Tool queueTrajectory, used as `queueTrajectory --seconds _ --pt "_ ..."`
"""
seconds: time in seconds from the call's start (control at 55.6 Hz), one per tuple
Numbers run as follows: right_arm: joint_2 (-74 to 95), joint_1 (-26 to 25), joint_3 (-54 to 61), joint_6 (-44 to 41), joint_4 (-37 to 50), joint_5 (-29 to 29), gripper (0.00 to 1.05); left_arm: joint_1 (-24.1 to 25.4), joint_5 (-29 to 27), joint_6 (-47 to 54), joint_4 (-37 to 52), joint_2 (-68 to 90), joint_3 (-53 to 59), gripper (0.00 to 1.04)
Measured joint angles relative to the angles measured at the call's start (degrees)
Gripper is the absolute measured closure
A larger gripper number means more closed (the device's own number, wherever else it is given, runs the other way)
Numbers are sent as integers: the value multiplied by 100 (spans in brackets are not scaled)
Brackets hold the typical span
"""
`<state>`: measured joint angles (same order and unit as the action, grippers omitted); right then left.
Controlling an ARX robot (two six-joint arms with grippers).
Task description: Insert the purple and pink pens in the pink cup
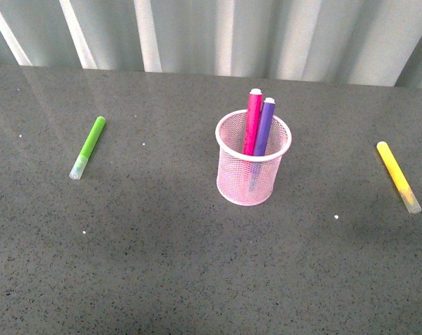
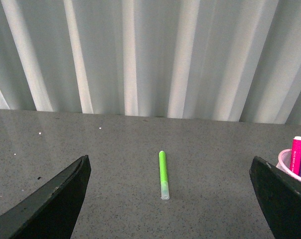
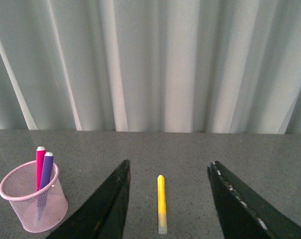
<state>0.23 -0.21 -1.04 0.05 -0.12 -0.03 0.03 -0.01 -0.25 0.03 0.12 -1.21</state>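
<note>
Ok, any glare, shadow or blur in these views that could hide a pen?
Front view: sharp; pale streaks of reflection on the far tabletop, none reaching the green pen, yellow pen or cup. Left wrist view: same sheen at the table's far edge, green pen crisp. Right wrist view: dimmer, slightly soft, yellow pen still clear.

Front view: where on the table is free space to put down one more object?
Bare counter lies between the green pen and the pink cup, between the cup and the yellow pen, and across the whole near strip in front of all three. The only occupied spots are the cup, holding the pink pen and purple pen, and the two loose pens.
</note>
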Motion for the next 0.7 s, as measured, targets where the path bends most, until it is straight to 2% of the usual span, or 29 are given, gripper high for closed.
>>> queueTrajectory --seconds 0.108,0.198,0.701 --pt "0 0 0 0 0 0 28 0 0 0 0 0 0 7" --pt "0 0 0 2 0 0 6 0 0 0 0 0 0 7" --pt "0 0 0 4 0 0 7 0 0 0 0 0 0 7"
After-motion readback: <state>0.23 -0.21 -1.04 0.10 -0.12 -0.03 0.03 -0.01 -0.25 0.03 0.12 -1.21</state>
